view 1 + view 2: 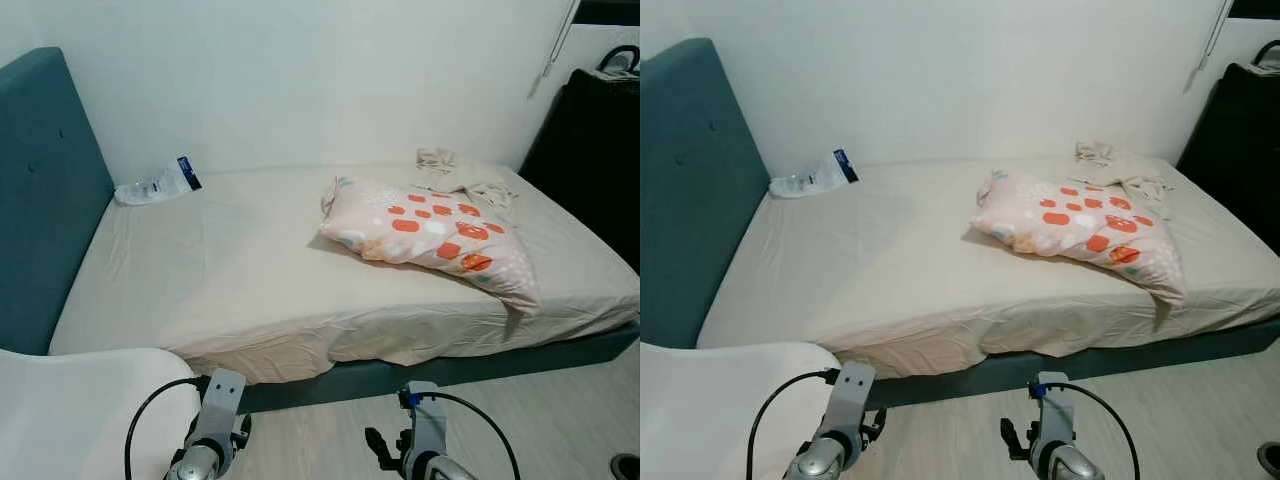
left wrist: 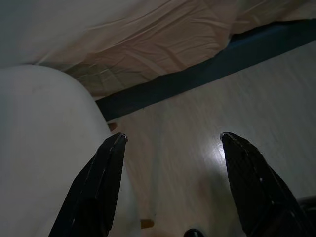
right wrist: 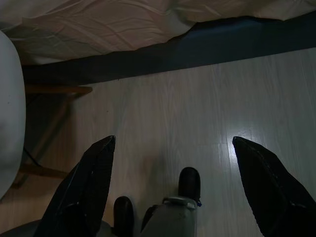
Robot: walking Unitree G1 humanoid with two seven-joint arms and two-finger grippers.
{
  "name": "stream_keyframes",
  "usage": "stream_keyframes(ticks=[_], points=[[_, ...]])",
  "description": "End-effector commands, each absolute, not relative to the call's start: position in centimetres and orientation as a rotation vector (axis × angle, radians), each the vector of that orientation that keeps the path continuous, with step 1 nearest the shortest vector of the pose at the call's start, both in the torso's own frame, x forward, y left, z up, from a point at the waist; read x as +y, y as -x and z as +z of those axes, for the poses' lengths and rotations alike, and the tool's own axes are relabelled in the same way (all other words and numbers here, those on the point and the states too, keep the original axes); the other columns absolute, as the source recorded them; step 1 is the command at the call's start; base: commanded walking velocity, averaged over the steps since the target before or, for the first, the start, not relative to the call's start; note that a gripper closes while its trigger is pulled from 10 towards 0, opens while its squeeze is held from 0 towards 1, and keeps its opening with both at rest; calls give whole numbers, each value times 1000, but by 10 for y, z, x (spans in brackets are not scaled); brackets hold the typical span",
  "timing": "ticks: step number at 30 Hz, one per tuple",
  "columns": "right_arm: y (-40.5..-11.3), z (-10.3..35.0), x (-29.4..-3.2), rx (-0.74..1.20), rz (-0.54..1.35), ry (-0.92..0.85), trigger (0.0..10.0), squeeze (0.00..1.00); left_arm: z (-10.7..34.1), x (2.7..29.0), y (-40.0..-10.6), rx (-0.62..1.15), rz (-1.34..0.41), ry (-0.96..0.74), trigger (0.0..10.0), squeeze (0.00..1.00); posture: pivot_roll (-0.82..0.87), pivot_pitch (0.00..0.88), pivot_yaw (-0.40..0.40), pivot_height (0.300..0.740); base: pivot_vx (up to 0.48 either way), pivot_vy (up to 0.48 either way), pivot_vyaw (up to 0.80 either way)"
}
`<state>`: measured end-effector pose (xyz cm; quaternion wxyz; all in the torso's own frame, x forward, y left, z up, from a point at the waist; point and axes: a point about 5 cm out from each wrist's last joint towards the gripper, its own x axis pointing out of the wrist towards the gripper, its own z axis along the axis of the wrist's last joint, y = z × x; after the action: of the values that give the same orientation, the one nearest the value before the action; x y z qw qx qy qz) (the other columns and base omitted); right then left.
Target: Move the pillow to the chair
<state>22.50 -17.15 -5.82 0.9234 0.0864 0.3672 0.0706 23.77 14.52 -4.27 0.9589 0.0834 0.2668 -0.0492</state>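
The pale pink pillow with orange and teal spots (image 1: pixel 432 234) lies on the right half of the bed with the beige fitted sheet (image 1: pixel 230 270), forward and to the right of both arms. Its long axis runs from far-left to near-right, and its near-right corner droops just over the bed's front edge. Both hands are low, over the pale wood floor (image 3: pixel 163 113) in front of the bed's dark blue base, well short of the pillow. The right hand (image 3: pixel 175 190) is the nearer one; its two black fingers stand wide apart and empty. The left hand (image 2: pixel 173 185) is likewise spread and holds nothing, just beside the white moulded chair (image 1: pixel 90 410) at the near left. So the pillow must travel leftward and toward the robot. The sheet between pillow and chair is bare; a clear plastic packet (image 1: pixel 155 185) and a crumpled beige cloth (image 1: pixel 465 175) lie far back, out of the way.
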Motion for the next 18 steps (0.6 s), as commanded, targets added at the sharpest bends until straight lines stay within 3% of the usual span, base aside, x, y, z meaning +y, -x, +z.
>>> stream_keyframes(ticks=[1,18], points=[[-225,-58,-174,747,129,-180,10000,0,-43,142,-237,536,-112,-153,10000,0,25,15,-34,740,0,0,0],[-226,-57,-175,749,133,-170,10000,0,-42,140,-237,531,-136,-145,10000,0,28,3,-40,740,0,0,0]])
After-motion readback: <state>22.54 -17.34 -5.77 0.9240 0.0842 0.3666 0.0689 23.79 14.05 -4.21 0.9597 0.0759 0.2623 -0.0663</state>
